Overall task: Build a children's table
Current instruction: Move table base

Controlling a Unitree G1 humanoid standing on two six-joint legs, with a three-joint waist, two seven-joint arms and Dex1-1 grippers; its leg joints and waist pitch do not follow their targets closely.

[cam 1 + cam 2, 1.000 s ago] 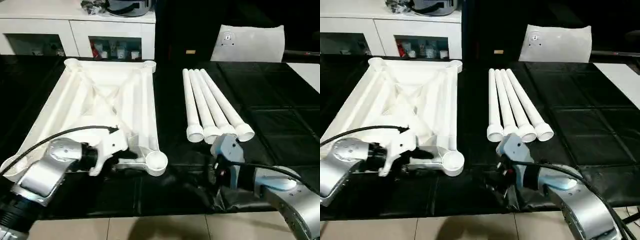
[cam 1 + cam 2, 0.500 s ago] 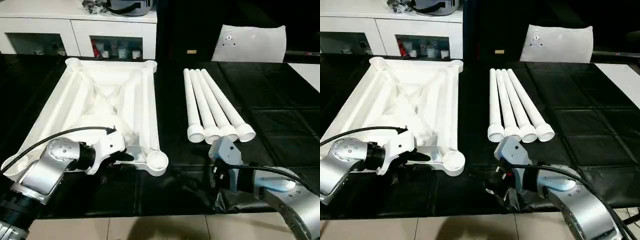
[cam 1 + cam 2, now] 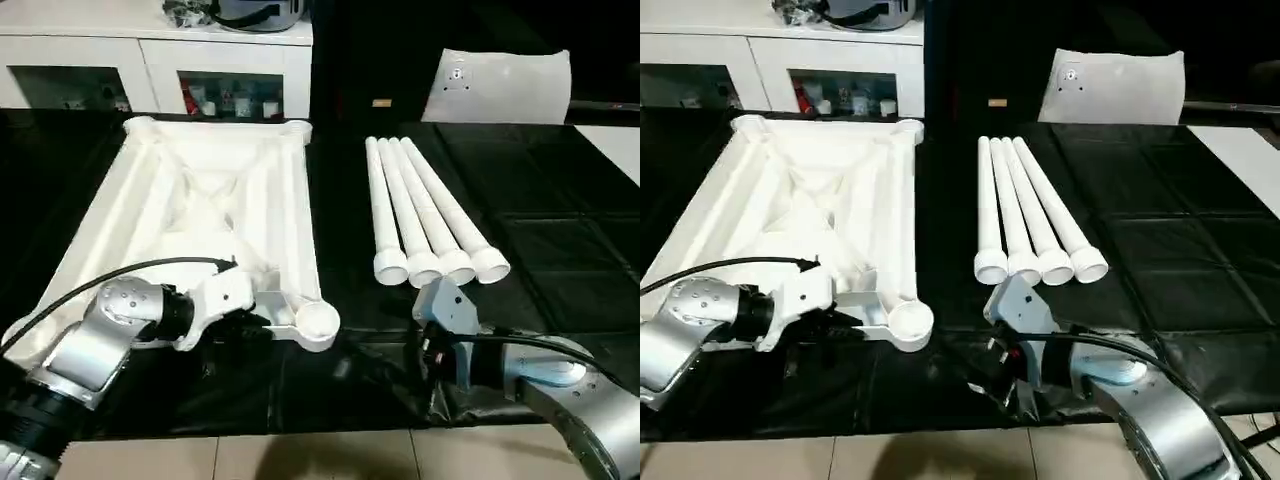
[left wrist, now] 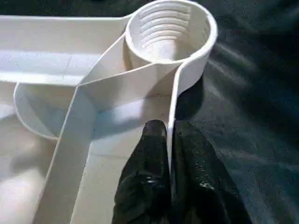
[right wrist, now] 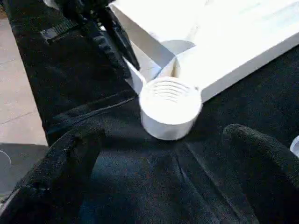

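The left gripper jaws pinch the tabletop rim beside its 5 o'clock corner socket. The right gripper jaws gape wide, empty, near four legs.

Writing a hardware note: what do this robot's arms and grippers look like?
Both forearms are rounded silver metal with black joints, and a black cable loops along each. White housings carry the left gripper and right gripper, each with two matte black rubbery fingers.
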